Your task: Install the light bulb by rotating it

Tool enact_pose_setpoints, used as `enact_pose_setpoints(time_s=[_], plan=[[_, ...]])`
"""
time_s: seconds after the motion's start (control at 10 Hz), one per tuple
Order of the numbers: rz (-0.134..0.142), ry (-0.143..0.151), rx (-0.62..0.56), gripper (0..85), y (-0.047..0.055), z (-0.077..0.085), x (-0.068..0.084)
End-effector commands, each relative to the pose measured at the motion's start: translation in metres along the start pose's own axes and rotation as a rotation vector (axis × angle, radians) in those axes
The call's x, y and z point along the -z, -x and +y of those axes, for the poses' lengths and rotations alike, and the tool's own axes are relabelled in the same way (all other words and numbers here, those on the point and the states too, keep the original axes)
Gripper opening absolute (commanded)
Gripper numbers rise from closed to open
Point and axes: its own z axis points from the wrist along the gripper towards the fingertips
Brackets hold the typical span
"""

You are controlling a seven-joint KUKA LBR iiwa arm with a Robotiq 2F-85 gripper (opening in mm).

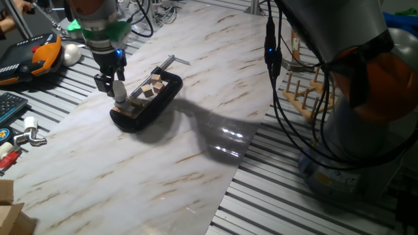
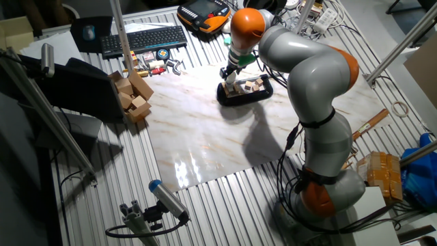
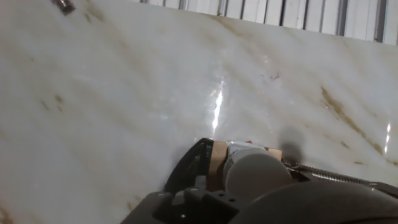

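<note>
The light bulb (image 1: pixel 119 90), small and frosted white, stands upright at the left end of a black tray (image 1: pixel 166 94). My gripper (image 1: pixel 112 83) comes down on it from above, with its fingers open around the globe. Under the bulb sits a wooden piece (image 1: pixel 123 106) in the tray. In the hand view the light bulb (image 3: pixel 256 174) fills the lower middle, with the wooden piece (image 3: pixel 217 163) and the tray's rim (image 3: pixel 188 167) just behind it. From the other fixed view, the gripper (image 2: pixel 233 74) is over the tray (image 2: pixel 263 96); the bulb can just be made out there.
Small wooden blocks (image 1: pixel 153 85) lie in the tray's middle, and a metal handle (image 1: pixel 167 62) sticks out behind it. A white egg-shaped ball (image 1: pixel 70 53) and an orange pendant (image 1: pixel 40 55) lie far left. A wooden rack (image 1: pixel 307 91) stands right. Stacked wooden blocks (image 2: pixel 133 96) and a keyboard (image 2: pixel 145 38) are off the board.
</note>
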Motion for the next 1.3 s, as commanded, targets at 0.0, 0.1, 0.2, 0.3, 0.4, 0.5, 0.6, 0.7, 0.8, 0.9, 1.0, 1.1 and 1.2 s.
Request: enact_pose_setpoints(time_s=[0.0,0.1,0.2,0.3,0.4,0.5,0.6,0.7,0.8,0.9,1.0,1.1,1.2], plan=[[-0.003,0.015,0.147,51.0,0.0000,-0.0001,0.0000],[-0.001,0.014,0.145,51.0,0.0000,0.0000,-0.0001],[-0.002,0.013,0.145,51.0,0.0000,-0.0001,0.0000],[-0.002,0.011,0.146,51.0,0.0001,-0.0001,0.0004],[-0.003,0.009,0.146,51.0,0.0002,-0.0002,0.0004],[-0.003,0.011,0.142,51.0,0.0002,-0.0001,0.0002],[-0.003,0.012,0.139,51.0,0.0003,-0.0001,-0.0006],[-0.006,0.011,0.133,51.0,0.0002,-0.0002,-0.0011],[-0.006,0.005,0.128,51.0,0.0002,-0.0003,-0.0010],[-0.004,0.000,0.120,51.0,0.0001,-0.0004,-0.0011],[-0.004,-0.001,0.116,51.0,0.0003,-0.0005,-0.0013],[-0.001,0.000,0.116,51.0,0.0005,-0.0004,-0.0018],[0.002,0.001,0.114,51.0,0.0006,-0.0005,-0.0021]])
